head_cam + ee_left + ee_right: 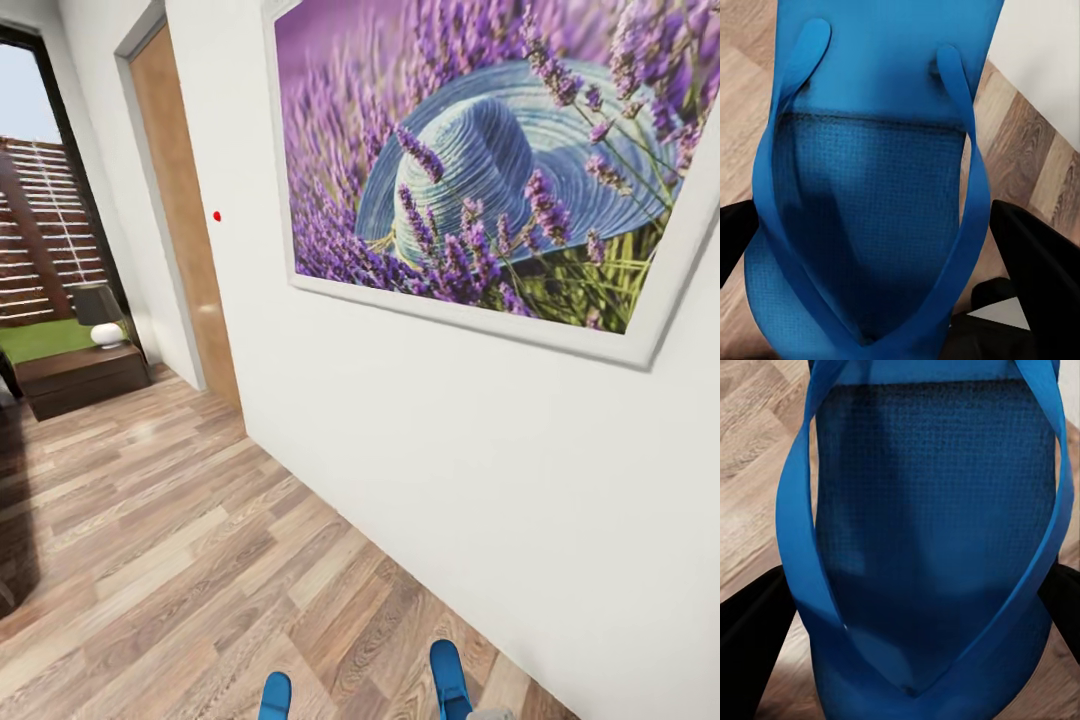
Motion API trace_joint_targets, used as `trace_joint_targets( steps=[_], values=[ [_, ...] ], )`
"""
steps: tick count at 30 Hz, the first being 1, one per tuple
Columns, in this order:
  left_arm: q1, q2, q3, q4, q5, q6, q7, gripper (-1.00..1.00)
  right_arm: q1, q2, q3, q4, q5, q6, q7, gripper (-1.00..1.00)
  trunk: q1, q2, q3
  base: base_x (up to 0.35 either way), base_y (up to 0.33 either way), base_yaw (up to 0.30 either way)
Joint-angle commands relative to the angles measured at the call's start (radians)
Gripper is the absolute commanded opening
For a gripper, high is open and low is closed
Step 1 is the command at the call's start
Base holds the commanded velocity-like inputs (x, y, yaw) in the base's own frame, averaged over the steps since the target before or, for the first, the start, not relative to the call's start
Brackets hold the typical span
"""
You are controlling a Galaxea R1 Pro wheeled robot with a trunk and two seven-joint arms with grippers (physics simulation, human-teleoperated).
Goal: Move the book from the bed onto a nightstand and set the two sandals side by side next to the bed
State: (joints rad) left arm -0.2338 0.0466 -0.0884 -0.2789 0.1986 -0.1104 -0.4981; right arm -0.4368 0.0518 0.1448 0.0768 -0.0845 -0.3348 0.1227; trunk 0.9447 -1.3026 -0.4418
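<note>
Facing a plain white wall (420, 480) bearing a large white-framed picture of a blue straw hat among purple lavender (490, 170), above a brown wood-plank floor (170, 560), with a tan wooden door (185, 220) farther along. Left black two-finger gripper (870, 247) clamped on a blue flip-flop sandal with a textured sole (870, 195); right black two-finger gripper (922, 622) clamped on a second blue flip-flop sandal (937, 510). Both blue tips poking up at the head view's lower edge, left (275, 697) and right (449, 680).
</note>
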Motion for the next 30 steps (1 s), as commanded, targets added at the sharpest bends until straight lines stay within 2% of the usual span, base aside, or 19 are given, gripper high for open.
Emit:
trace_joint_targets(
  steps=[1, 30],
  values=[
    [-0.001, 0.001, -0.008, 0.001, 0.009, -0.005, 0.0, -1.0, -0.002, 0.0, 0.007, 0.004, -0.009, -0.007, 0.005, -1.0, 0.0, -0.001, -0.001, 0.0, 0.0, 0.292],
    [-0.001, 0.001, -0.008, 0.001, 0.009, -0.005, 0.0, -1.0, -0.002, 0.0, 0.007, 0.004, -0.009, -0.007, 0.005, -1.0, 0.0, -0.001, -0.001, 0.0, 0.0, 0.292]
  ],
)
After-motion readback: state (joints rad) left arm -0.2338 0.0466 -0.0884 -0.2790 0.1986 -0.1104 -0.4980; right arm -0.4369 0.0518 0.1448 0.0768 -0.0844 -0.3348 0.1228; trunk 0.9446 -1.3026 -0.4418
